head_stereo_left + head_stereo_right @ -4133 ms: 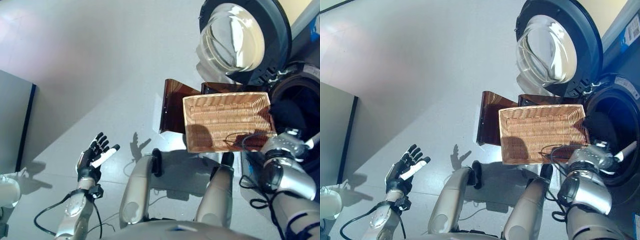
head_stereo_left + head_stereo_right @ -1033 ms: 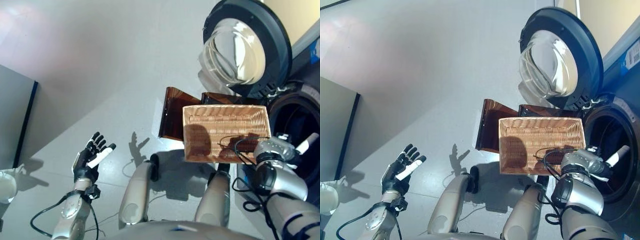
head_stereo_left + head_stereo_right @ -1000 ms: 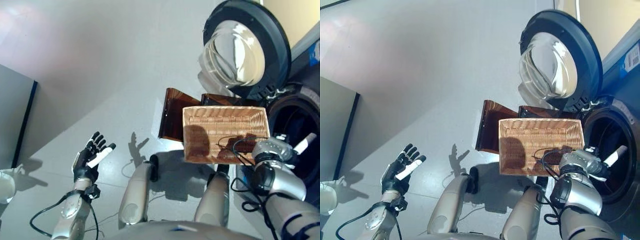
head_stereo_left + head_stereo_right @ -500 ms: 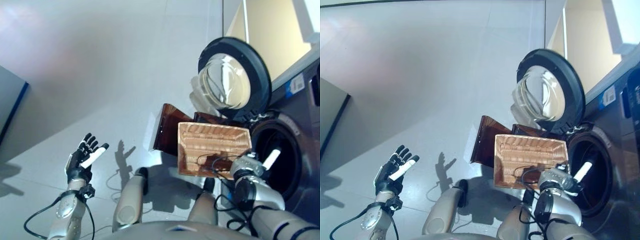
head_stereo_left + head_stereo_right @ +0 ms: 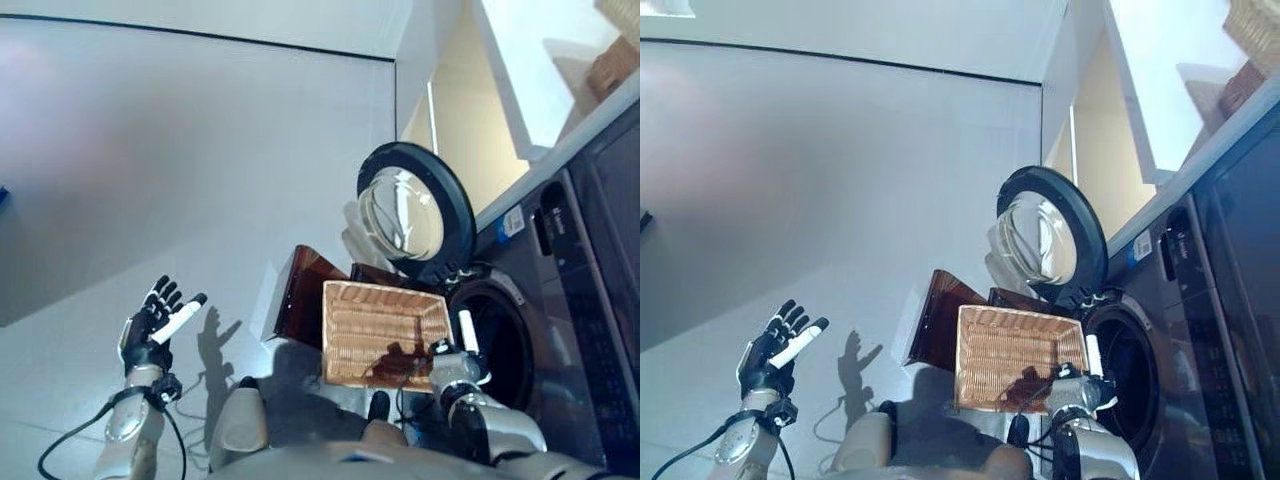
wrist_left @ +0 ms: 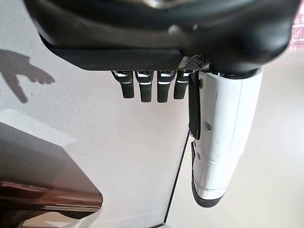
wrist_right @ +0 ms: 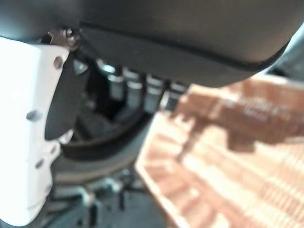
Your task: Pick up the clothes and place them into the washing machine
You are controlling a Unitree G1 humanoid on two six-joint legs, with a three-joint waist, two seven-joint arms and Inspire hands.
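No clothes show in any view. The wicker basket [image 5: 372, 325] lies empty on a brown stand beside the front-loading washing machine [image 5: 565, 290]. Its round door [image 5: 415, 215] is swung open, and the drum mouth [image 5: 500, 340] is dark inside. My right hand [image 5: 464, 331] hovers at the drum's rim next to the basket's edge, white-covered thumb raised, fingers relaxed and holding nothing. In the right wrist view the fingers [image 7: 137, 88] point at the dark rim, with the basket [image 7: 237, 161] alongside. My left hand [image 5: 155, 318] is lifted over the floor far to the left, open and empty.
The brown translucent stand [image 5: 298, 305] juts out from under the basket toward the left. Grey floor stretches left and behind. A cream wall and a white shelf with a small wicker box [image 5: 610, 65] rise above the machine.
The camera has tilted upward, bringing more of the machine, wall and shelf into view. My right hand stays at the drum mouth by the basket. The left hand keeps its raised, open pose.
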